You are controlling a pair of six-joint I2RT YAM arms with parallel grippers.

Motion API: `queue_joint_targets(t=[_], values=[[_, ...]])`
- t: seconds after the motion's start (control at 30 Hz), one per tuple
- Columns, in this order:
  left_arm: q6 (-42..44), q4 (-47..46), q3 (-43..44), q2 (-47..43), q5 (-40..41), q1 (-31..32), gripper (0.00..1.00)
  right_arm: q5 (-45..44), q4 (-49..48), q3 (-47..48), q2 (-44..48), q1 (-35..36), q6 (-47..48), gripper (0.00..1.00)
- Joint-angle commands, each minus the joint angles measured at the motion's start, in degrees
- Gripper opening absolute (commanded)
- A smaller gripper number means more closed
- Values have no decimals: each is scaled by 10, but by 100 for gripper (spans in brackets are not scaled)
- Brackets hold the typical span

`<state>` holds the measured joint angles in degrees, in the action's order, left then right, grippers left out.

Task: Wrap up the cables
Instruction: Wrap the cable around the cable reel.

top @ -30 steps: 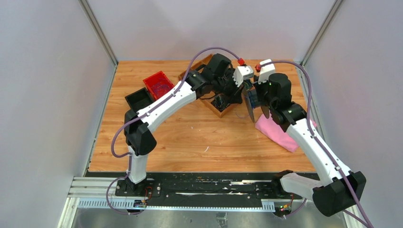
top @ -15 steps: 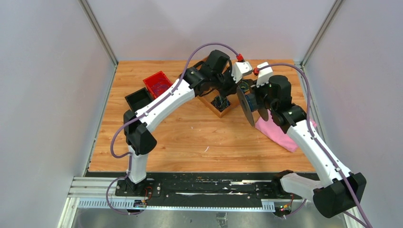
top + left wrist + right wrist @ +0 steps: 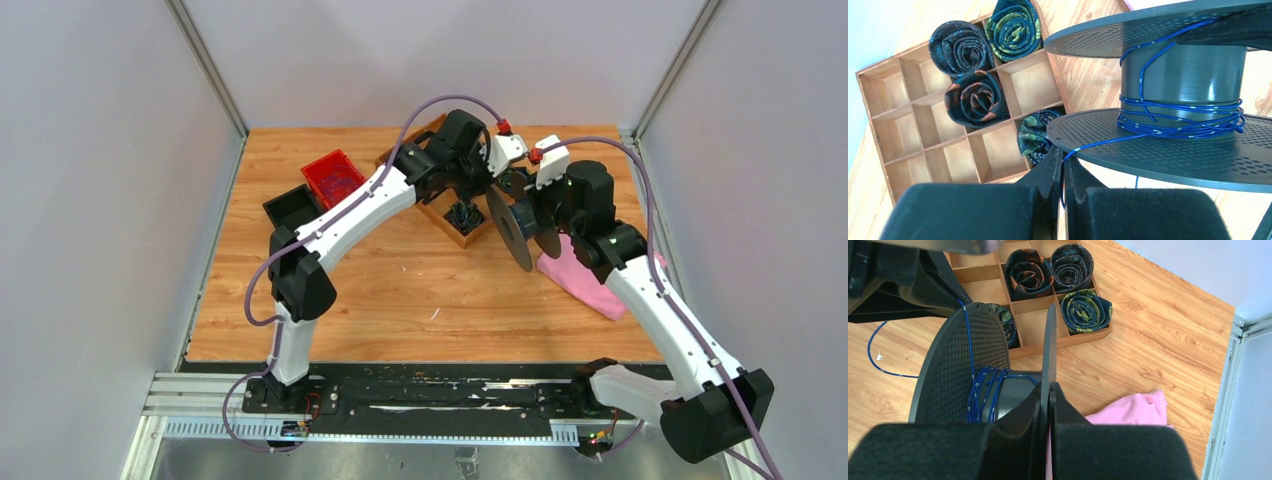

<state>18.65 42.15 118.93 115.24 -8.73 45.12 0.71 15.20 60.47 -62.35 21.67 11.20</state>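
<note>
Left wrist: cable [image 3: 1168, 131] within clamped left pincer [image 3: 1063, 172]; right pincer [image 3: 1049, 395] clamped on spool [image 3: 1183, 75].

left pincer [image 3: 1064, 167] pinching blue cable [image 3: 1173, 131], grey spool [image 3: 1183, 75] (partly wound), wooden tray [image 3: 1028, 85]

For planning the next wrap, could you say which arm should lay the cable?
Probably left: the left jaws pinch the blue cable running to the spool; the right jaws clamp the spool's flange, holding it.

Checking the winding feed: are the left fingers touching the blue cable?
Touching. The left wrist view shows the blue cable running off the spool straight into the seam between the shut left fingers, pinched there.
</note>
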Motion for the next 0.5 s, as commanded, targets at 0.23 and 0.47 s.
queue_joint_targets(t=[0.23,0.47], values=[[-10,-21,-18,-4,-35,-51,10,39,10,34,27,-10,-11,1],[-31,-52,-71,-20,-72,-73,9,50,25,54,25,-16,-19,1]])
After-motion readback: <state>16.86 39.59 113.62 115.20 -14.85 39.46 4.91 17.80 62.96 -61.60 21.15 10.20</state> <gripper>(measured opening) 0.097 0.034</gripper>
